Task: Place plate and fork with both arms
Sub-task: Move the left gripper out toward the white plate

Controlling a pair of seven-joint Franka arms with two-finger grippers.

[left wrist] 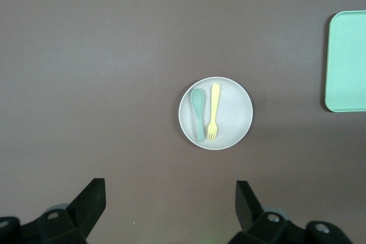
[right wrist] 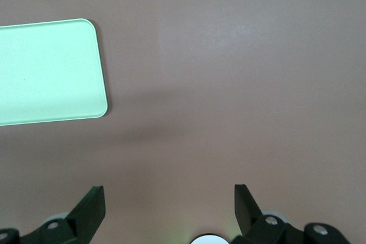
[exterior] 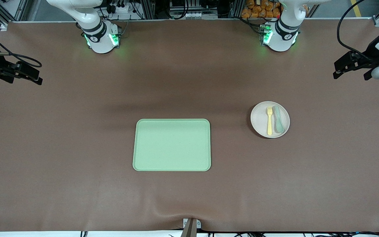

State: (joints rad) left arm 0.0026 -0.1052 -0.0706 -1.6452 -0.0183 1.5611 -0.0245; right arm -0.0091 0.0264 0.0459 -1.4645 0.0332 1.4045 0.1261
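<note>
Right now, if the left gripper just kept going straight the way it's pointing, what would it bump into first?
Probably bare table. The open left gripper points down at the tabletop, with the plate carrying fork and spoon just ahead of its line; depth is hard to judge.

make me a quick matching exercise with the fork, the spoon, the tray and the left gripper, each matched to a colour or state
Things:
1. fork
2. spoon
3. tray
4. left gripper

Descriptions:
A. light green, nothing on it
B. open, high over the table
C. pale yellow, lying on the plate
D. grey-green, lying on the plate

Pairs: 1-C, 2-D, 3-A, 4-B
</note>
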